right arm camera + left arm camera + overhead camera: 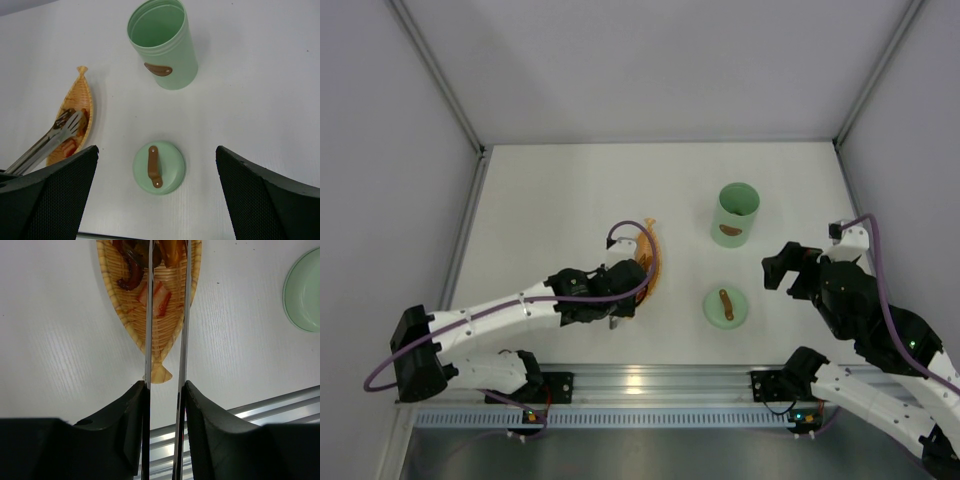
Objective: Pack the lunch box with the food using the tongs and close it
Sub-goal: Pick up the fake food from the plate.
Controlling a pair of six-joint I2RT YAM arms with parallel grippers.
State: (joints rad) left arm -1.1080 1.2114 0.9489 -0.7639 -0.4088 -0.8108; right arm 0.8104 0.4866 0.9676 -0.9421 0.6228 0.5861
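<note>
Tongs (148, 315) lie with their long axis along the length of the orange tray (125, 315), handle end toward the tray's stem tail, tips pointing to its wide end where the food (161, 296) sits. The two arms run nearly parallel with a narrow gap; the right wrist view shows the tips over the dark pieces, but I cannot tell whether they pinch one. Left gripper (166, 390) is closed onto the tongs, one finger pressed to the outside of each arm. The left arm reaches low and stretched out, its wrist above the tray's tail. Lunch box (734, 215) stands upright and uncovered, well to the right of the tray, with its lid (726, 305) flat nearer the bases. Right gripper (778, 270) hangs spread wide and holding nothing, farther right of the tray than the lid.
</note>
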